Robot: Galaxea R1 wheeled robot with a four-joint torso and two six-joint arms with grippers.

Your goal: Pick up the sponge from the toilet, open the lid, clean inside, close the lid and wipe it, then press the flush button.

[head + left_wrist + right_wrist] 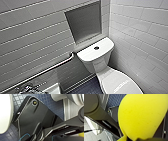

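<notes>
The white toilet (96,53) stands in the corner of the tiled walls, with the round flush button (96,48) in the middle of the tank top. Its oval lid (120,83) lies down, closed over the bowl. The bright yellow sponge (141,116) looms large in the right wrist view, above the blue tiled floor, with my right gripper shut on it. A small yellow corner of the sponge (81,134) also shows in the left wrist view. A curved white ceramic body (5,112) lies close beside my left arm, whose gripper is open and holds nothing.
A metal grab bar (50,67) runs along the left wall up to the tank. Above the tank a recessed niche (83,22) is set in the wall. Dark blue small-tiled floor (87,87) lies left of the bowl. A white fixture (53,89) sits at the lower left.
</notes>
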